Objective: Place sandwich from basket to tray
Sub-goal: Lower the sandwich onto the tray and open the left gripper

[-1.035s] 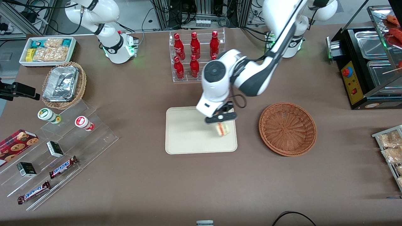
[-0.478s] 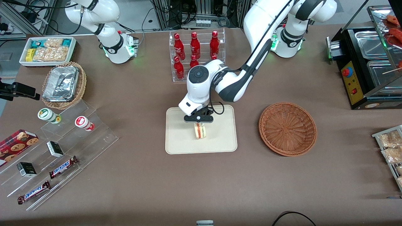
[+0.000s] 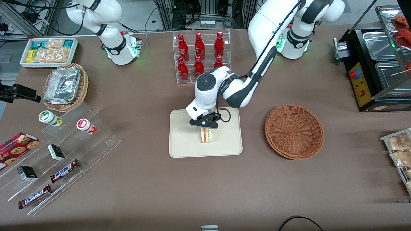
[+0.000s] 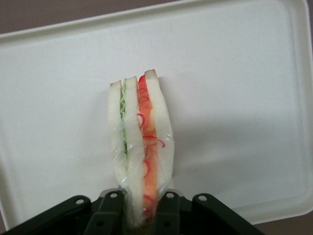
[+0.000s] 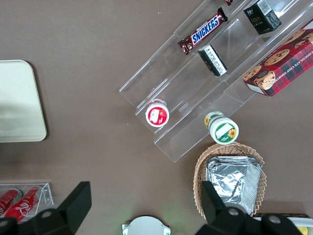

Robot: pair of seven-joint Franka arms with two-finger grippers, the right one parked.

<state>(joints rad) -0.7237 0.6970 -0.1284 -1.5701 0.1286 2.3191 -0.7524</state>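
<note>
My tool (image 3: 205, 126) is clamped on the sandwich (image 3: 205, 135), upright over the middle of the tray (image 3: 183, 146). I should lower gently until it rests, then release.

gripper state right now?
Gripper: shut on the sandwich, holding it over the tray.

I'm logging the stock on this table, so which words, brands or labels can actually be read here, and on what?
"SNICKERS": the two chocolate bars on the clear stepped stand.
"CHOCOLATE CHIP": the red cookie box; its remaining print is too blurred.
Red bottles, the two small cups and dark small boxes: labels unreadable.
The sandwich, in the hand over the tray: no text.
</note>
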